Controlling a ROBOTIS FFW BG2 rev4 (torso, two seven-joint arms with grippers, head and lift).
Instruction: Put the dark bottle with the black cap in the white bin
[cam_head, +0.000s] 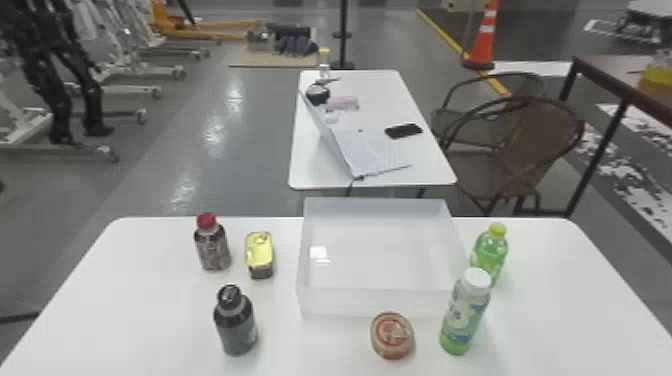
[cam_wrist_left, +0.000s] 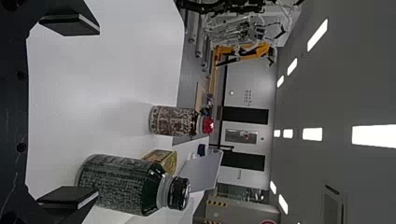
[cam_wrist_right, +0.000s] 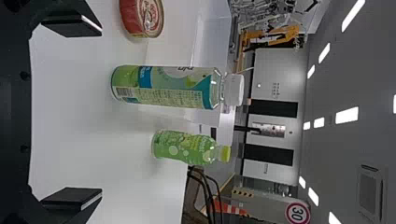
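Dark bottle (cam_head: 237, 327) upright, white bin (cam_head: 350, 302) near

1. "30" stands in dark figures on a round, red-rimmed sign (cam_wrist_right: 297, 213) in the background of the right wrist view.
2. The dark bottle with the black cap (cam_wrist_left: 119, 184) carries dense, pale print, too small to read.
3. The red-capped bottle (cam_wrist_left: 172, 120) and white-capped bottle (cam_wrist_right: 163, 86) bear printed labels whose small lettering is illegible.

In their wrist views, the left gripper (cam_wrist_left: 99, 112) and right gripper (cam_wrist_right: 102, 112) have jaws wide apart.
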